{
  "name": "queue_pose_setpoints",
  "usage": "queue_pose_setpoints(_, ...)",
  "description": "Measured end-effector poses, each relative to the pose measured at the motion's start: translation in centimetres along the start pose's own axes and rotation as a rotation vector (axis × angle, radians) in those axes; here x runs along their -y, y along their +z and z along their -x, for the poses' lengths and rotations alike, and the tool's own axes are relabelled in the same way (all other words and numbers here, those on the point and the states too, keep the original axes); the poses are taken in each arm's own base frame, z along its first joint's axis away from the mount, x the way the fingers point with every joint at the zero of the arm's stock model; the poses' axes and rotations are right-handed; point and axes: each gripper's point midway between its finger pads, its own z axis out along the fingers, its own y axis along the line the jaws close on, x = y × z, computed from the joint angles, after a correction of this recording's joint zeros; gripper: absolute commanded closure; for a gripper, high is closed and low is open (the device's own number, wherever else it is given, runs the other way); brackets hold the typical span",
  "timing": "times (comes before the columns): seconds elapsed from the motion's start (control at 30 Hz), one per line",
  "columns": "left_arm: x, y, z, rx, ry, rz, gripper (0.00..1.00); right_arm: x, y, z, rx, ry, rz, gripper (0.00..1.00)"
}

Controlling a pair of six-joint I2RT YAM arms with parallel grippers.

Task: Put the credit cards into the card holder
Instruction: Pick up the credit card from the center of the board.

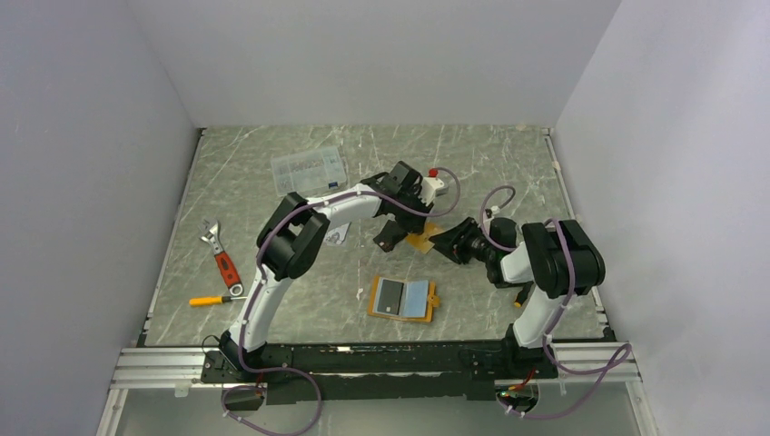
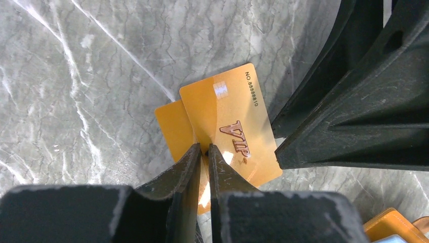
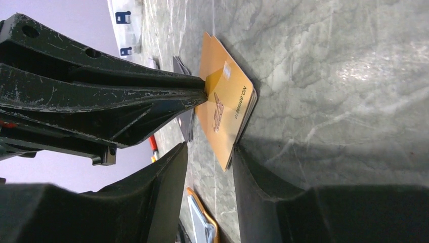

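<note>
Two orange credit cards lie overlapped on the table. The top one (image 2: 232, 116), marked VIP, also shows in the top view (image 1: 420, 242) and the right wrist view (image 3: 222, 109); the lower one (image 2: 172, 129) peeks out on the left. My left gripper (image 2: 203, 148) is shut on the top card's edge. My right gripper (image 3: 210, 152) is open, its fingers astride the card's near corner, one finger (image 3: 253, 177) touching the edge. The card holder (image 1: 404, 298) lies open nearer the arms, pale blue inside, with a dark card in its left pocket.
A clear plastic compartment box (image 1: 309, 169) stands at the back left. A red wrench (image 1: 221, 259) and a yellow-handled screwdriver (image 1: 211, 300) lie at the left. Grey cards (image 3: 186, 121) lie to the left of the orange ones. The two grippers nearly touch over the cards.
</note>
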Motion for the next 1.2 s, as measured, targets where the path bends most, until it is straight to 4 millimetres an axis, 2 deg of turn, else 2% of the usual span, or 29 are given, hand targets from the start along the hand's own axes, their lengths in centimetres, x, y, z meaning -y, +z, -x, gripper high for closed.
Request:
queue_pose_setpoints(0.17,0.2,0.1,0.0,0.001,0.004,-0.002,0.84,0.2,0.0,0.0,-0.001,0.029,0.023,0.62)
queue_pose_setpoints(0.3,0.2,0.1,0.0,0.001,0.005,-0.004,0.84,0.4,-0.1,0.0,0.001,0.044,0.028,0.7)
queue_pose_setpoints(0.9,2.5,0.6,-0.3,0.024,-0.011,-0.111,0.84,0.8,-1.7,-1.5,0.004,0.072,0.023,0.7)
queue_pose_setpoints(1.2,2.8,0.7,-0.3,0.029,-0.039,-0.123,0.84,0.6,-1.8,-1.6,0.025,0.096,0.057,0.66)
